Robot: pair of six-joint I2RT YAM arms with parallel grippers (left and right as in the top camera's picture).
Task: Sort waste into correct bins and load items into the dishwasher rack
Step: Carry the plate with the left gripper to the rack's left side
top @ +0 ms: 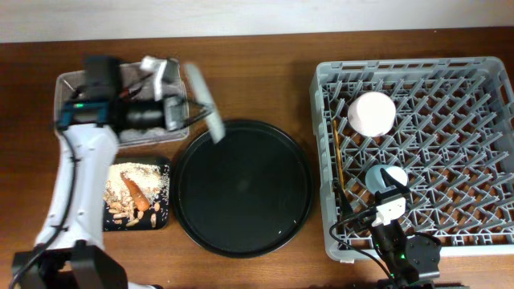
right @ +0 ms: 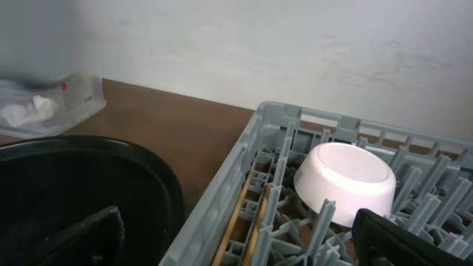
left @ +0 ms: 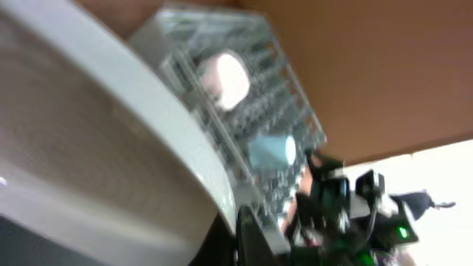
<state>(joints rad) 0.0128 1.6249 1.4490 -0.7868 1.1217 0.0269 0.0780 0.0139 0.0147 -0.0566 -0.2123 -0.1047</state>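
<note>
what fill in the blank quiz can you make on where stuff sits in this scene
The upside-down white bowl sits in the big grey plastic dishwasher ___. The orange carrot piece lies in the shallow ___ rectangular tray. The left gripper grips the round pale grey-white ___ on edge.
Missing: rack; black; plate.

Overhead looks straight down, rack (top: pixel 414 152) filling the right side. Left wrist cam is tilted, blurry, well away from the rack, looking across at it past the plate (left: pixel 96 148); right wrist sits low by the rack's edge facing the wall (right: pixel 259 44). All three catch the bowl (top: pixel 371 113).
</note>
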